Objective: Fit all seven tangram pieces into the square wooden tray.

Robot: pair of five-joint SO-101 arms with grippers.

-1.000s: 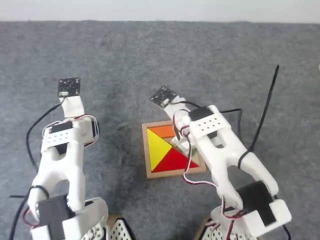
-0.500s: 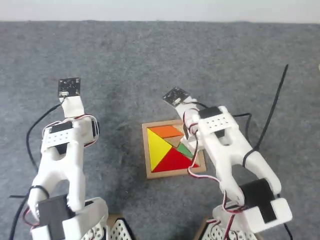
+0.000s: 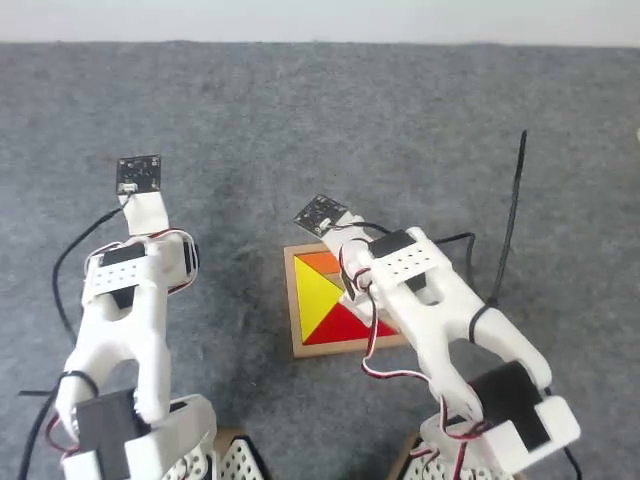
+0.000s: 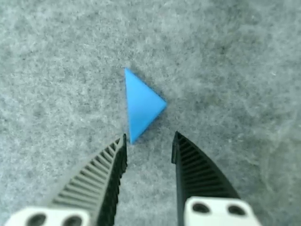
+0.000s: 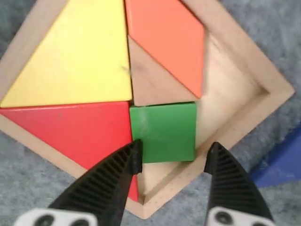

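The square wooden tray (image 5: pixel 242 47) holds a yellow triangle (image 5: pixel 80 61), a red triangle (image 5: pixel 70 129), an orange parallelogram (image 5: pixel 167 40), a small tan triangle (image 5: pixel 150 82) and a green square (image 5: pixel 164 129). Bare tray floor shows beside the square. My right gripper (image 5: pixel 175 148) is open, its fingers straddling the green square's near edge. On the carpet lies a light blue triangle (image 4: pixel 141 104), just ahead of my open left gripper (image 4: pixel 149 137). From above, the right arm (image 3: pixel 410 275) covers much of the tray (image 3: pixel 290 300).
A dark blue piece (image 5: pixel 282 162) lies on the grey carpet just outside the tray's corner. The left arm (image 3: pixel 125 300) stands well to the left of the tray. Open carpet spreads between and behind the arms.
The right arm swung right, uncovering the green square, then came back left over the tray and hides it again from above. The left arm has kept still.
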